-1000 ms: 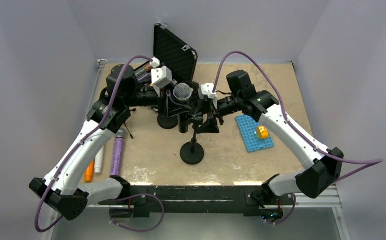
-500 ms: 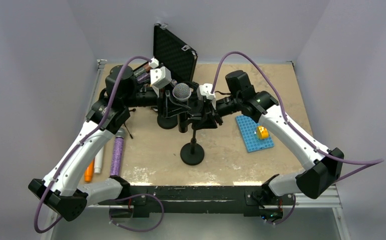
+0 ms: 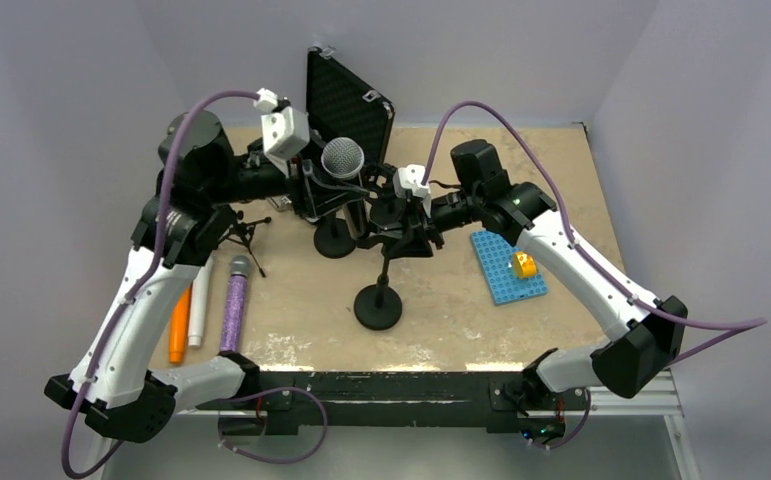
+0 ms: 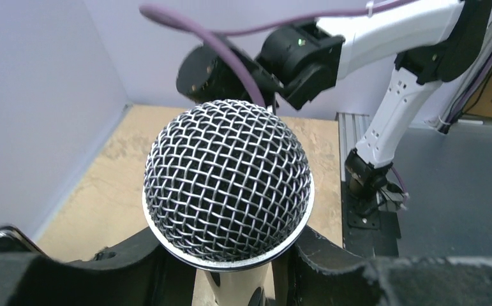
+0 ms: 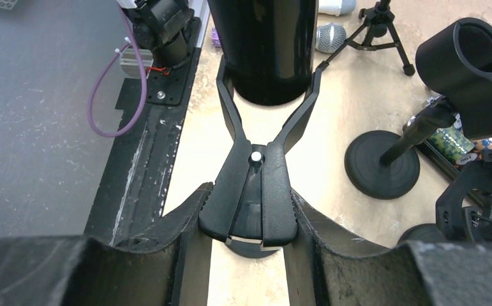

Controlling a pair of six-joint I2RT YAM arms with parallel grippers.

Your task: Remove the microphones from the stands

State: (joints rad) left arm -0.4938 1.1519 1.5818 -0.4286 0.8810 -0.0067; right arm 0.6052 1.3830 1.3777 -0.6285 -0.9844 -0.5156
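My left gripper (image 4: 229, 275) is clamped on the microphone (image 4: 227, 185) under its grille; my right gripper (image 5: 246, 220) is pinching the clip (image 5: 251, 185) on the stand (image 3: 378, 305). Draw mic straight along its axis, clip squeezed wide, base steady.

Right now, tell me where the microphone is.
In the top view the microphone stands rear centre, gripped by the left gripper, just in front of the open black case and left of the right gripper pinching the stand's clip.

Lilac walls (image 3: 71, 90), tan tabletop (image 3: 301, 290), even light
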